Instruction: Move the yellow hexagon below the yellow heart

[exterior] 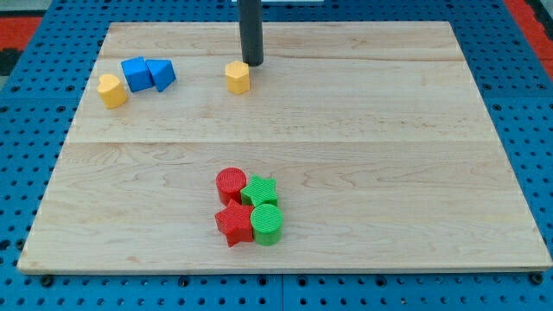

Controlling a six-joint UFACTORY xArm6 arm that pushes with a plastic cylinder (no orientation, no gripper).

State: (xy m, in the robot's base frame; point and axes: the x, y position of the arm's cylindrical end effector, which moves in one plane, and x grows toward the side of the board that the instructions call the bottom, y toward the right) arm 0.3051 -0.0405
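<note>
The yellow hexagon (238, 77) sits near the view's top, a little left of centre. The yellow heart (111, 90) lies at the view's upper left, well to the left of the hexagon. My tip (252, 63) is at the lower end of the dark rod, just above and to the right of the yellow hexagon, very close to it; I cannot tell if it touches.
A blue cube (136, 73) and a blue triangular block (162, 74) lie side by side just right of the heart. A red cylinder (231, 185), green star (259, 191), red star (233, 224) and green cylinder (267, 224) cluster at the lower middle of the wooden board (415, 155).
</note>
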